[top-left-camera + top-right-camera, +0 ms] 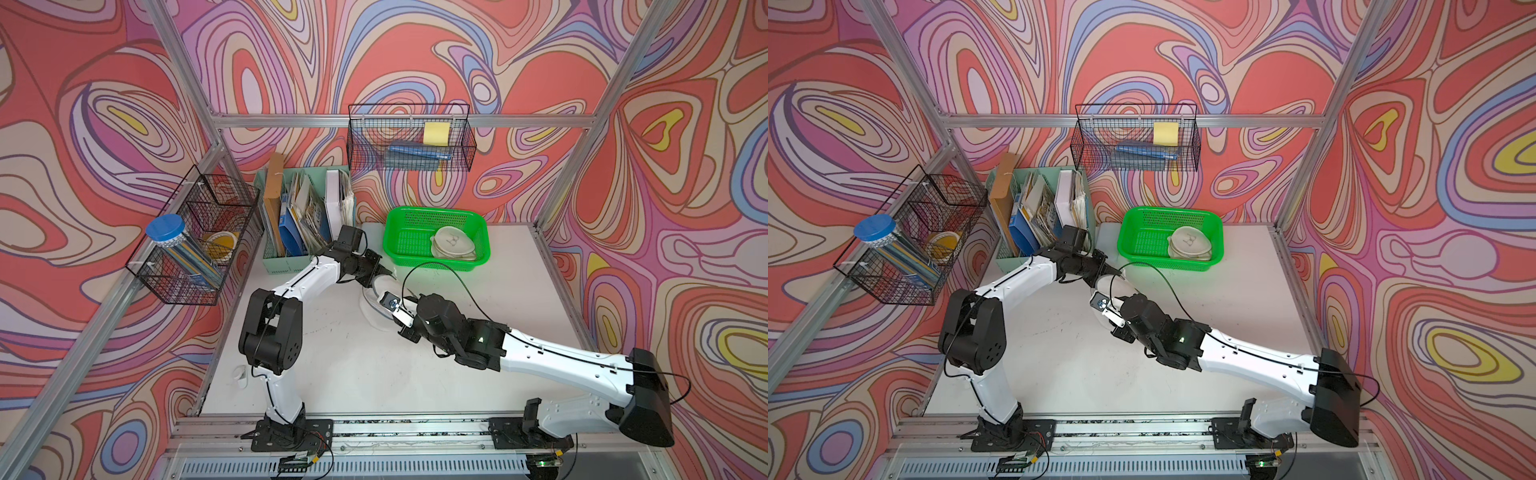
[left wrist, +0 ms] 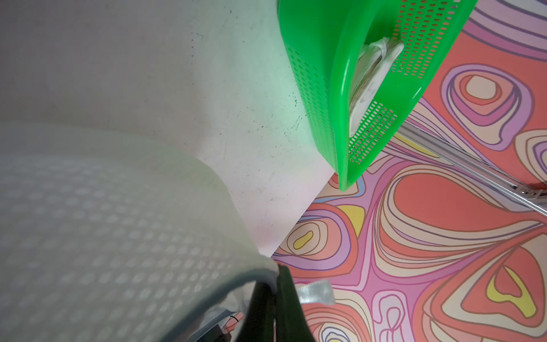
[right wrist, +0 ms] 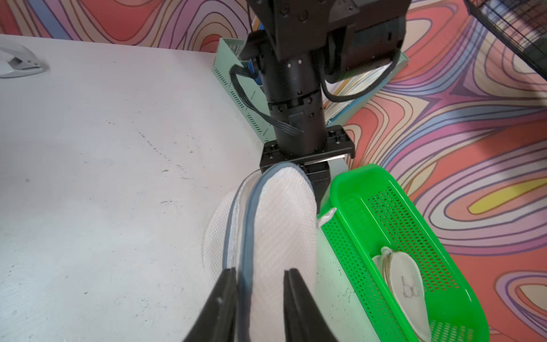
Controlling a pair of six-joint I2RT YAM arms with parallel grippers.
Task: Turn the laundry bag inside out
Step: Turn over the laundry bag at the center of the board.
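Left jaws: closed on the far rim of the white mesh laundry bag with grey-blue edge trim (image 3: 284, 225). In the left wrist view the fabric edge runs in between the black fingers (image 2: 266, 302). Right jaws: apart, straddling the near end of the bag, one finger (image 3: 222, 299) on each side. Whether the pads touch fabric cannot be told.

White bench (image 1: 353, 365): carries the work.
Green perforated plastic basket (image 1: 415, 262): at the far edge, right of centre, holding a folded white item (image 1: 453, 247).
Laundry bag: mid-bench, just near and left of the basket, spanning between the two arms.
White cloth tab (image 2: 315, 291): just beside the left jaws.

Step in hand, as judged: securing the mouth; inversion not yet begun. The next move calls for the right jaws to enter between the two trim lines and pinch inner fabric only. They then draw it out through the mouth while the left jaws anchor the rim.
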